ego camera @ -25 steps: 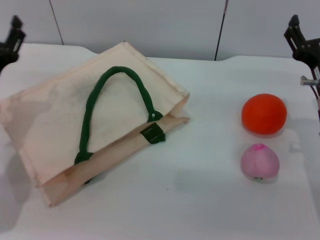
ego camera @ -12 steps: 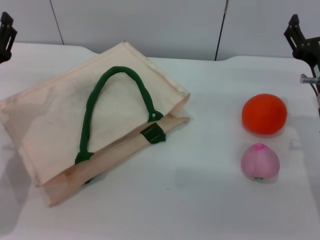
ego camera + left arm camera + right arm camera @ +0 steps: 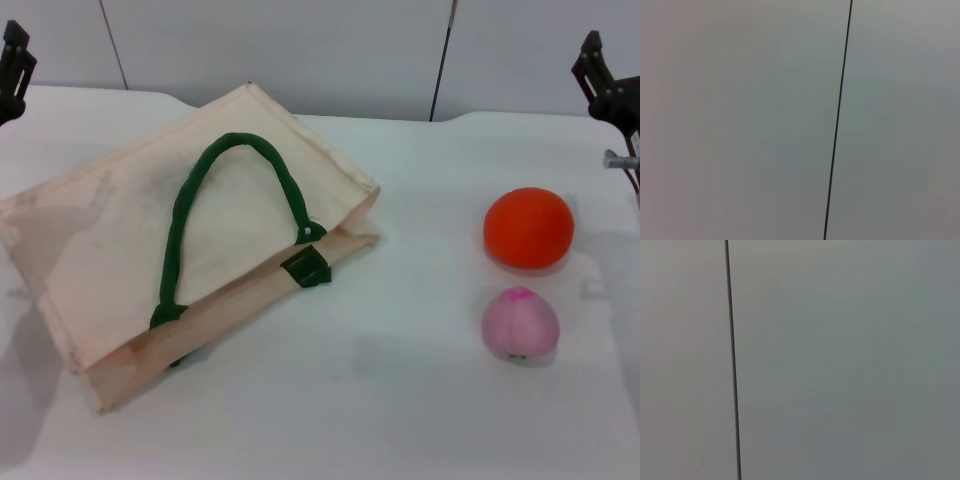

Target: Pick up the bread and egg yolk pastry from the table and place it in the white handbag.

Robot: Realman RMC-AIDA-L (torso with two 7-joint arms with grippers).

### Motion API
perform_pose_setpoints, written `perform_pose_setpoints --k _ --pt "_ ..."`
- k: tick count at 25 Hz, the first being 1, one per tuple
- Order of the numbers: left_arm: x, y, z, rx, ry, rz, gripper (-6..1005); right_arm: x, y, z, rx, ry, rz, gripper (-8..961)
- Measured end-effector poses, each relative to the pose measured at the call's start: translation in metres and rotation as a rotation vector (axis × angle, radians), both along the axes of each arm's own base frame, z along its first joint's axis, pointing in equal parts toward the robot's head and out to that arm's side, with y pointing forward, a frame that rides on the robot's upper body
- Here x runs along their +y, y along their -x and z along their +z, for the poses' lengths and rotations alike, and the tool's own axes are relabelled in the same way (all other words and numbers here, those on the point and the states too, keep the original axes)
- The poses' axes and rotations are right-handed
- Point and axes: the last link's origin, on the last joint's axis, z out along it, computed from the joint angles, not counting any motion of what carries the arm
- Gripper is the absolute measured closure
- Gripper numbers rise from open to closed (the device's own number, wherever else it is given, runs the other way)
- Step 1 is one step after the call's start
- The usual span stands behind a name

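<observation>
The white handbag [image 3: 190, 250] lies flat on the table [image 3: 400, 400], its mouth toward the near edge. Well to the handbag's right sits a large ball [image 3: 529, 228], with a smaller ball [image 3: 520, 326] just in front of it.

Both claws — left claw [image 3: 14, 62], right claw [image 3: 603, 80] — are black and angular, the right trailing thin cables.

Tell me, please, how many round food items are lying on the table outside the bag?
2: an orange ball on the table's right side, and a pink peach-like ball just nearer the robot. The white handbag may hide others inside.
</observation>
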Motion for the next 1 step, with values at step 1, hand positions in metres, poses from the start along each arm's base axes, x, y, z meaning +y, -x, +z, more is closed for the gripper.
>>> perform_pose_setpoints --k 1 --pt "0.0000 0.0000 0.0001 0.000 0.000 0.000 266 0.0001 0.0001 0.0000 0.000 0.000 0.000 71"
